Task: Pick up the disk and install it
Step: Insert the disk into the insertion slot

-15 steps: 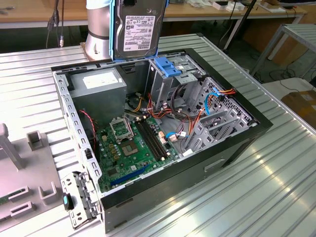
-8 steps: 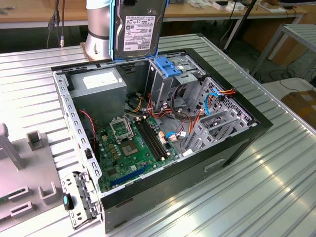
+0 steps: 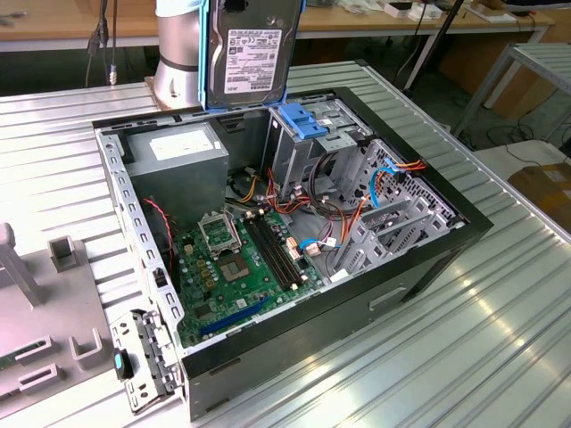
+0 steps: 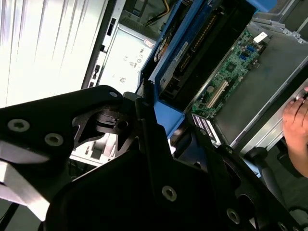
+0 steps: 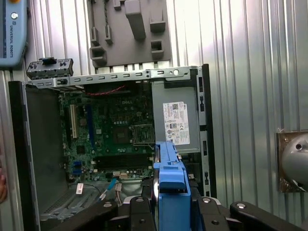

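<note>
Hanging above the open computer case (image 3: 294,343), the disk (image 3: 254,53) is held upright on edge in the exterior view. A flat grey metal slab is noted, with a pale printed label facing the camera and a bright blue plastic rail along its sides. A smooth grey cylindrical arm segment (image 3: 178,45) stands just beside it, toward the exterior view's left.

The disk's lower edge sits close above the boxy grey power supply (image 3: 178,156) and the blue bracket (image 3: 299,120) atop the perforated metal drive cage (image 3: 294,160). Contact with either cannot be judged.

In the first wrist view the gripper (image 5: 172,208) is seen closed onto the disk. The blue rail rises between the matte black fingers (image 5: 203,208), one pressed against each flat side. Past the rail the case interior is laid out: a green motherboard (image 5: 115,125) with dark slots, and bundled red, orange and blue cables.

The case is black outside and bare stamped steel inside. It rests on a ribbed, shiny metal table (image 3: 464,357). A grey fixture plate (image 5: 130,29) with raised blocks lies beside the case.

In the second wrist view a person's hand (image 4: 297,127) is recorded at the case wall.
</note>
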